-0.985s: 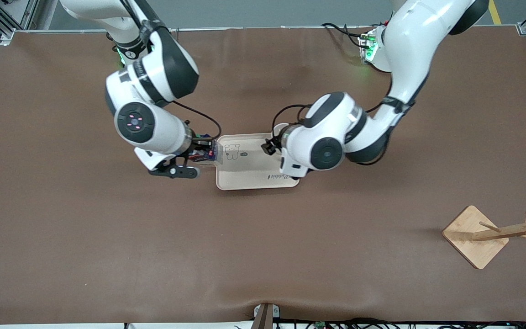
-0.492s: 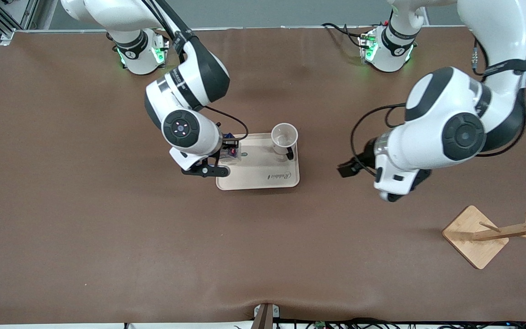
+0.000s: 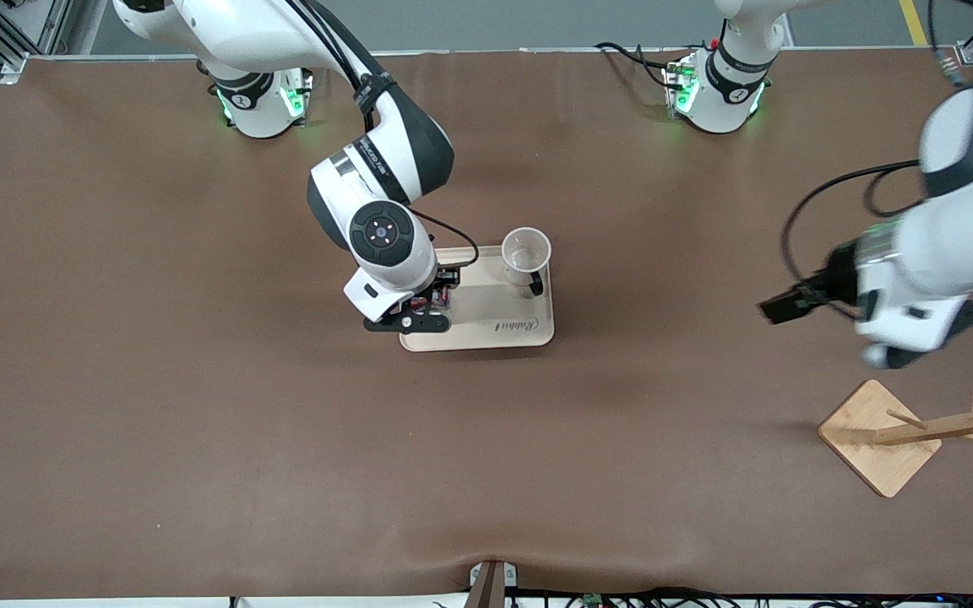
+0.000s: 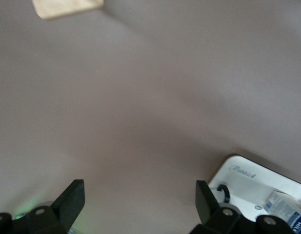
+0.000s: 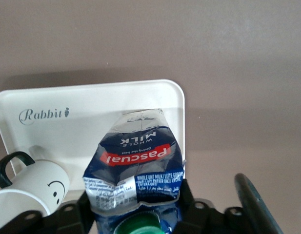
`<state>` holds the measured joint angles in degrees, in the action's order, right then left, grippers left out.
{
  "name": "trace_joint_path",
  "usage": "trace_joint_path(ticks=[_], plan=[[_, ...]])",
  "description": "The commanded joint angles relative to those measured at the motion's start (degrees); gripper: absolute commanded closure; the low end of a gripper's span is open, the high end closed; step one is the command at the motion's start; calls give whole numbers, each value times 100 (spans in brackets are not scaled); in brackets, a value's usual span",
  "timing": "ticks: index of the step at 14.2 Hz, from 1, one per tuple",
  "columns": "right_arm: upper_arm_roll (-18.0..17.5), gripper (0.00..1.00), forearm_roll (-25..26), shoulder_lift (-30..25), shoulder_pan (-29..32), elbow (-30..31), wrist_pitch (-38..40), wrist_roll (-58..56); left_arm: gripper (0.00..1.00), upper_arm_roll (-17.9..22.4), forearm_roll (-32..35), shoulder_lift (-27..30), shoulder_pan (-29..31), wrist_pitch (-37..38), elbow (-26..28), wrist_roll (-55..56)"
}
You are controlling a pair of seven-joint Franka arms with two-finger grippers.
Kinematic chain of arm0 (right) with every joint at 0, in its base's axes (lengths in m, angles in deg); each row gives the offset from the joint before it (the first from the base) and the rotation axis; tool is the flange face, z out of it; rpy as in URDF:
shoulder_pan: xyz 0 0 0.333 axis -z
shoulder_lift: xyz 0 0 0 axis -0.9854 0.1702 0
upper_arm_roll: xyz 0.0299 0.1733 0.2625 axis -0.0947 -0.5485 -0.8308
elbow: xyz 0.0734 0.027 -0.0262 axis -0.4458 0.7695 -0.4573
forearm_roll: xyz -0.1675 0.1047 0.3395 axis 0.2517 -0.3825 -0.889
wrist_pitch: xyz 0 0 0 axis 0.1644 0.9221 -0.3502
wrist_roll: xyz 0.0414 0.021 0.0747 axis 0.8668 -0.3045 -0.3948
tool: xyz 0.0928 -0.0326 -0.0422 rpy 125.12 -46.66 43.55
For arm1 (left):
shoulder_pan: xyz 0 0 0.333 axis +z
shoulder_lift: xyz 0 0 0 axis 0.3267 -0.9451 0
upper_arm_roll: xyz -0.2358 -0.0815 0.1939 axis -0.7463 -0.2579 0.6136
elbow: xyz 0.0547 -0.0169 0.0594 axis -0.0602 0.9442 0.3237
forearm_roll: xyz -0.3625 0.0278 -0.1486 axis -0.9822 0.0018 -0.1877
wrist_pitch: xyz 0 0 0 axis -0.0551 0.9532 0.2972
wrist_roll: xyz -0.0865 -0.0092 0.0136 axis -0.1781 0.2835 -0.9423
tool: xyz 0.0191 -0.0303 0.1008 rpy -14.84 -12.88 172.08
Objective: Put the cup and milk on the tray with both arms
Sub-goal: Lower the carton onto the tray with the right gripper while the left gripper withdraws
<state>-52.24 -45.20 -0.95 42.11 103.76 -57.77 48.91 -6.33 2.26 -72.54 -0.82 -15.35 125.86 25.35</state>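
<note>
Brown table [image 3: 199, 380], right pincer [image 3: 427, 306] bent low around milk [image 5: 135, 165] on tray [image 3: 486, 333]; left pincer [image 4: 140, 204] wide, empty.

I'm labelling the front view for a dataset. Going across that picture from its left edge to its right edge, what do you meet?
Right gripper with the milk over the tray → cup → left gripper → wooden rack.

I note two glossy white robot arms [image 3: 385, 160] with black joints, looping black cables, green-lit bases, black grippers.
</note>
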Motion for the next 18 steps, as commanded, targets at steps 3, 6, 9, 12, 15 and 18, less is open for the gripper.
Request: trace_joint_path(ticks=[3,6,9,12,15,18], plan=[[9,0,-27,26,39,-164,164,106,0,-40,155,385,592,140,142,-303],[61,0,-561,-44,126,-269,787,106,0,-49,472,658,575,167,142,-776],[53,0,-1220,0,617,-953,1867,307,0,-31,533,816,627,193,142,-1312],[44,0,-2046,-9,1057,-1218,2405,562,0,-31,534,1202,689,202,160,-1718],[53,0,-2049,-52,1540,-1412,2784,423,0,-5,472,1440,671,211,291,-2445],[53,0,-1376,-394,2059,-1272,2811,-409,0,1368,428,1607,-501,298,335,-3069]])
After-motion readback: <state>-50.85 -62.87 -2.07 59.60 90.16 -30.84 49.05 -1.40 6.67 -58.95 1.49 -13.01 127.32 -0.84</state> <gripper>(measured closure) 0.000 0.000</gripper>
